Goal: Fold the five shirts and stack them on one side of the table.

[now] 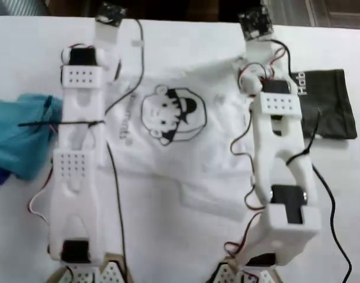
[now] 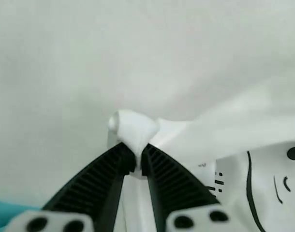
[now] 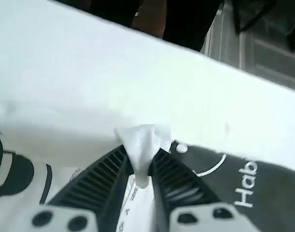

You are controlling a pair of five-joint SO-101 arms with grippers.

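holding: left gripper (image 2: 135,162) has its jaws nearly closed on a small bunched fold of the white shirt (image 1: 186,159); right gripper (image 3: 141,166) has its jaws pinched the same way on another bunch of the same cloth.
location: white shirt lies spread on the worktop (image 1: 180,253) between the two arms, printed face up. both pinch points sit at its far edge, one near each far corner.
neighbours: black shirt (image 1: 327,103) lies just beside the right arm, its edge close to the right pinch point. teal shirt (image 1: 20,135) lies bunched at the left arm's outer side.
orientation: the cartoon print (image 1: 171,115) lies sideways in the high view, so the top of the garment likely points to the right and the hem to the left. long axis judged to run left-to-right, though the cloth lies spread wide.
handling: light, limp, no stiffness; it will sag and drag between the two holds. grip is secure only on gathered cloth.
where to hold: outer corners or seams, both sides level, to keep the fold line straight.
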